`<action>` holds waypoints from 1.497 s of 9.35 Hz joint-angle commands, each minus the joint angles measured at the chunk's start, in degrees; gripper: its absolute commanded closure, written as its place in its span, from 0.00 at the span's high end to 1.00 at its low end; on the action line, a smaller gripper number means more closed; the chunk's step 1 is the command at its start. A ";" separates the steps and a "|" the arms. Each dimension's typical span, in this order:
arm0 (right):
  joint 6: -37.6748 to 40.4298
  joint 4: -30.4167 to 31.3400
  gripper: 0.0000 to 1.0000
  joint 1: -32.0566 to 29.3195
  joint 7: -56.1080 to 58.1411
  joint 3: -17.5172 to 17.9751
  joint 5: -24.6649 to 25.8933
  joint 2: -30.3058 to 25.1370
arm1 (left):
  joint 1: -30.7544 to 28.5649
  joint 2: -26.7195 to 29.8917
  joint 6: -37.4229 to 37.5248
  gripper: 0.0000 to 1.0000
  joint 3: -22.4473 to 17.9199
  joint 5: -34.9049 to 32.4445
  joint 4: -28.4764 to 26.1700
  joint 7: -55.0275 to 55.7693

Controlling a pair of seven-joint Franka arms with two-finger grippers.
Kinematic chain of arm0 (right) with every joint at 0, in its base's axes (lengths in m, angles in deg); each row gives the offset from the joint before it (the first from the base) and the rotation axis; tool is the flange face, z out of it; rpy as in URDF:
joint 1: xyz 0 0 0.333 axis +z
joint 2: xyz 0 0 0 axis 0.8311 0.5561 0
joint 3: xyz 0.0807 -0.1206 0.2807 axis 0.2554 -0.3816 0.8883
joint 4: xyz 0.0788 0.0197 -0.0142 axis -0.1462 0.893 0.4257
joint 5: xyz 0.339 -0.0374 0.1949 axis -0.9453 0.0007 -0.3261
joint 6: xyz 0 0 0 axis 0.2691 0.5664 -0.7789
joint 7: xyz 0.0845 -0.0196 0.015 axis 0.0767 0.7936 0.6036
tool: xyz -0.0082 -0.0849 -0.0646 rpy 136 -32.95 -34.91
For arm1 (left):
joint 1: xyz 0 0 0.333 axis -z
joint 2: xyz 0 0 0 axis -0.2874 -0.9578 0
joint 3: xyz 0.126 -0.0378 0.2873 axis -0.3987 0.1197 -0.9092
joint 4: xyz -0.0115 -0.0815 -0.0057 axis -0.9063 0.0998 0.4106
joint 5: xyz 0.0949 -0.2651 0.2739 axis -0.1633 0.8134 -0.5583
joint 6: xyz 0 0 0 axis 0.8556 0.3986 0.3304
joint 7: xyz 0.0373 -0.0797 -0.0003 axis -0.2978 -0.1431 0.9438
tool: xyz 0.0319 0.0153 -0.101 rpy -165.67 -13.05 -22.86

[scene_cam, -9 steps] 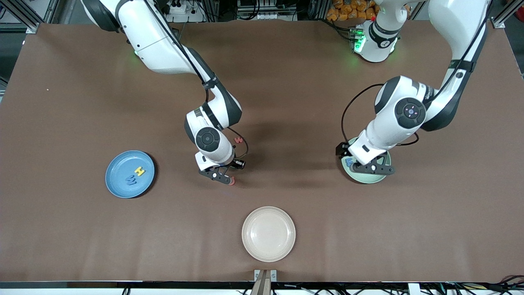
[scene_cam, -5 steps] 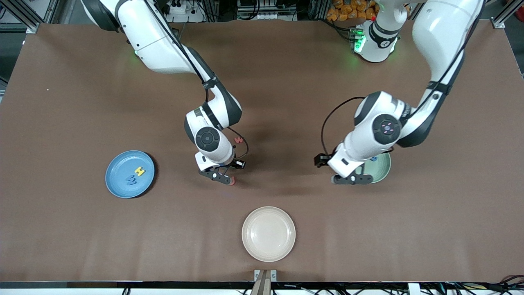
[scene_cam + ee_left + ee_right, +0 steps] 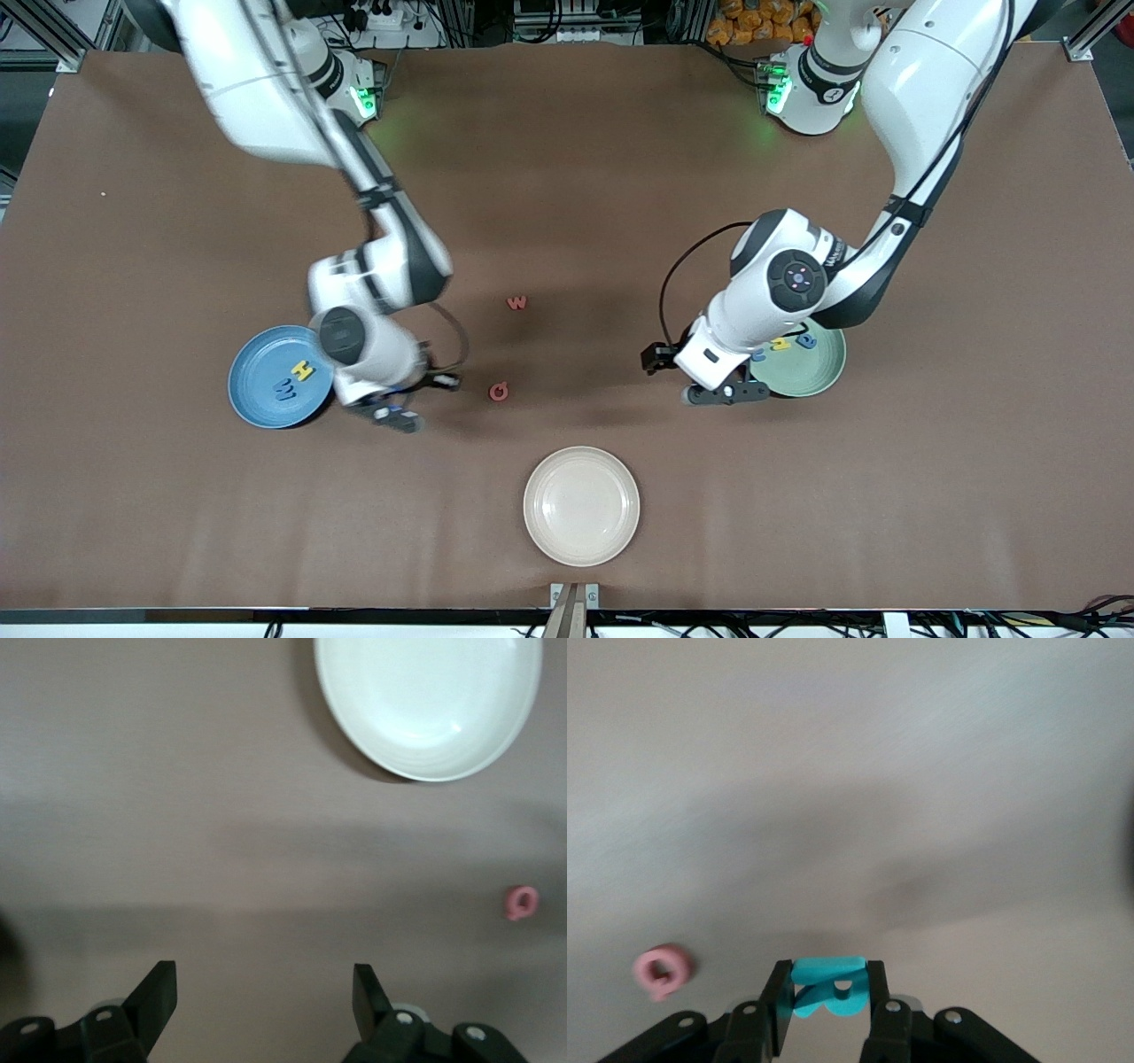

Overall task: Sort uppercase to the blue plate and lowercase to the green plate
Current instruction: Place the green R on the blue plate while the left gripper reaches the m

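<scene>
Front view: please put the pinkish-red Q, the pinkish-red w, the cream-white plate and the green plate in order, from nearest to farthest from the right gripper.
From the right gripper:
1. Pinkish-red Q, on the table toward the middle.
2. Pinkish-red w, farther from the camera than the Q.
3. Cream-white plate, nearest the camera.
4. Green plate, toward the left arm's end.

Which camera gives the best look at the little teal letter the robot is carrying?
The right wrist view: the teal R fills the gap of the right gripper, pinched between its fingers. In the front view the gripper's own body hides the letter. The left wrist view does not show it.
</scene>
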 commanded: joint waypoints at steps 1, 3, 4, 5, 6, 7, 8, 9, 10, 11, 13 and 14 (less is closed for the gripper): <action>4.18 1.41 0.00 -6.47 11.24 0.56 -0.11 -2.81 | 4.49 -1.38 -1.87 0.89 -0.16 -2.21 2.15 2.41; 5.33 3.77 0.00 -12.10 19.78 0.56 3.82 -4.29 | 7.73 -2.26 -5.02 0.89 -0.16 -2.83 2.15 3.98; 4.81 5.87 0.00 -14.48 25.39 0.48 4.63 -5.26 | 10.28 -2.35 -5.21 0.88 -0.16 -5.61 1.97 6.34; 3.41 8.07 0.00 -16.76 30.40 0.56 4.90 -5.88 | 12.13 -2.53 -4.95 0.88 -0.24 -9.30 1.71 8.11; 0.27 11.14 0.00 -18.01 33.85 0.48 4.99 -6.84 | 14.33 -3.05 -4.51 0.85 -0.51 -12.20 1.45 10.13; -3.68 14.65 0.00 -18.63 35.54 0.47 4.99 -7.72 | 15.83 -3.84 -4.42 0.80 -0.51 -14.41 1.53 11.71; -5.20 17.03 0.00 -19.07 36.68 0.47 5.16 -8.69 | 18.11 -3.93 -4.42 0.78 -0.51 -16.17 1.71 13.47; -5.21 17.84 0.00 -20.99 38.96 0.47 5.25 -9.05 | 20.48 -4.02 -4.42 0.72 -0.94 -16.62 1.97 14.27; -5.21 17.94 0.19 -22.57 41.42 0.47 5.16 -8.88 | 23.55 -4.89 -4.51 0.72 -2.86 -17.32 2.15 14.37; -5.30 17.94 0.84 -23.63 41.70 0.47 5.16 -8.61 | 25.84 -5.86 -4.68 0.72 -4.62 -18.20 2.24 14.28; -5.30 17.59 1.00 -23.56 41.70 0.56 5.08 -8.52 | 28.32 -8.84 -4.77 0.72 -5.08 -21.62 3.20 14.54; -5.39 16.98 1.00 -23.55 41.62 0.56 4.99 -8.44 | 29.72 -10.07 -4.86 0.72 -5.95 -21.72 5.12 14.72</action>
